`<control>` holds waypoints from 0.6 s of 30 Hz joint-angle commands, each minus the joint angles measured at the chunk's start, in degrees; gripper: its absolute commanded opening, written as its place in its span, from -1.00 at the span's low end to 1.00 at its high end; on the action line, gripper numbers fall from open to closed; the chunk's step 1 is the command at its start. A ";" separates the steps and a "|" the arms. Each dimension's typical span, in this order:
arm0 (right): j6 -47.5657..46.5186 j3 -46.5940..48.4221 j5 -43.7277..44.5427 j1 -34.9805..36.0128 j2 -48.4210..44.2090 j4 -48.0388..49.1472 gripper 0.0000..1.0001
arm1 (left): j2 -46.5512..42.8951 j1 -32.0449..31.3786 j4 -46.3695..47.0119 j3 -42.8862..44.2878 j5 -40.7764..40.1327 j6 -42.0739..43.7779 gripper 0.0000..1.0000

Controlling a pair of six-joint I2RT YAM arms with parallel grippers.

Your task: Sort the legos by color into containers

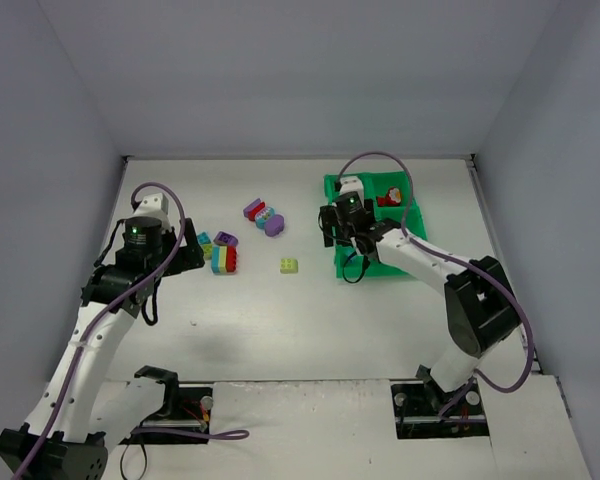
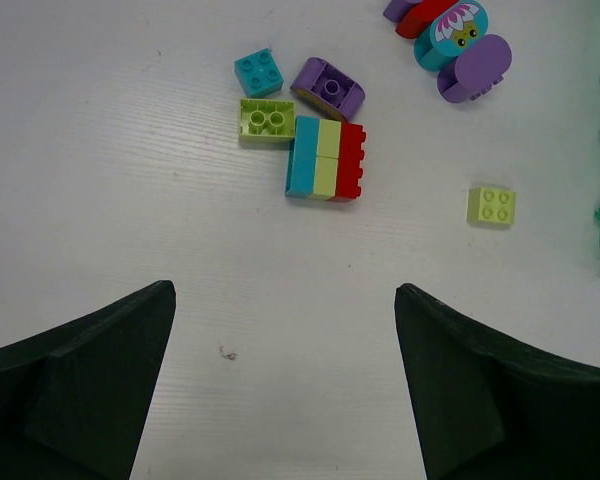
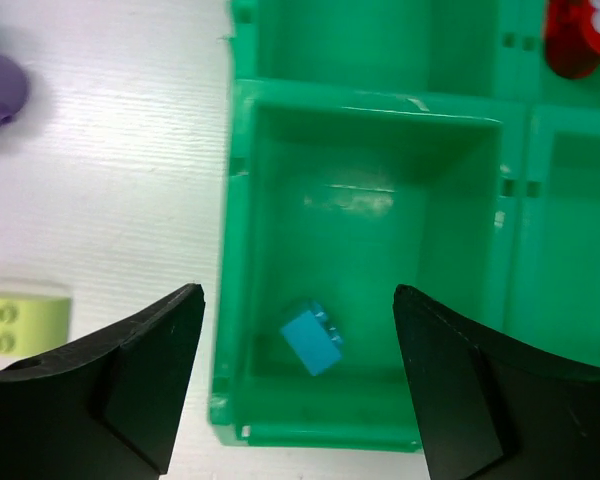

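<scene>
The green tray (image 1: 332,186) sits at the back right of the table. My right gripper (image 3: 298,292) hangs open over its near-left compartment (image 3: 380,150). A blue lego (image 3: 312,338) lies tilted on that compartment's floor, clear of both fingers. A red lego (image 3: 580,40) rests in a far compartment. My left gripper (image 2: 285,290) is open above bare table. Ahead of it lie a teal brick (image 2: 260,72), a purple one (image 2: 328,88), a yellow-green one (image 2: 267,120) and a teal, yellow-green and red stack (image 2: 325,158).
A single yellow-green brick (image 1: 289,265) lies between the two arms. A cluster of purple, red and teal pieces (image 1: 264,215) lies farther back. Grey walls close in the table on three sides.
</scene>
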 commanded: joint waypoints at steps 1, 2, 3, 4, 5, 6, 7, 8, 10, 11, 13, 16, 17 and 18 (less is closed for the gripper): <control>-4.89 2.28 -7.24 2.28 -4.68 5.98 0.46 | -0.40 -0.43 2.27 2.40 -0.29 -0.71 0.69; -5.95 2.28 -9.81 3.42 -4.87 6.86 0.47 | -0.48 -0.43 2.18 2.31 -0.38 -0.71 0.68; -8.13 2.54 -12.54 4.13 -4.87 7.65 0.49 | -0.48 -0.43 2.18 2.31 -0.46 -0.71 0.69; -8.85 2.98 -14.56 4.92 -4.08 7.66 0.52 | -0.48 -0.43 2.18 2.31 -0.47 -0.63 0.68; -9.55 3.94 -17.63 6.40 -3.64 7.66 0.57 | -0.40 -0.43 1.92 2.31 -0.64 -0.54 0.68; -10.95 4.30 -19.05 7.03 -2.24 7.66 0.59 | -0.40 -0.51 1.92 2.31 -0.64 -0.54 0.68; -11.32 4.65 -20.11 7.56 -1.36 7.66 0.61 | -0.40 -0.51 1.92 2.31 -0.64 -0.54 0.68; -11.49 5.26 -22.12 8.17 -0.48 7.57 0.63 | -0.40 -0.51 1.92 2.22 -0.64 -0.54 0.69; -11.93 5.97 -24.76 8.53 2.32 7.22 0.64 | -0.48 -0.51 1.83 2.14 -0.81 -0.45 0.69; -12.02 5.97 -24.78 8.53 3.30 7.22 0.64 | -0.48 -0.51 1.83 2.13 -0.82 -0.45 0.69; -12.55 6.67 -26.01 8.88 6.10 6.52 0.64 | -0.57 -0.51 1.57 2.05 -0.90 -0.19 0.68; -13.43 7.55 -26.89 9.41 9.01 6.43 0.61 | -0.83 -0.51 1.39 1.87 -1.26 0.17 0.68; -13.52 7.90 -27.24 9.49 9.72 6.43 0.58 | -0.75 -0.51 1.39 1.87 -1.43 0.25 0.69; -13.52 8.69 -28.02 9.67 11.11 6.43 0.57 | -0.75 -0.51 1.39 1.70 -1.43 0.34 0.68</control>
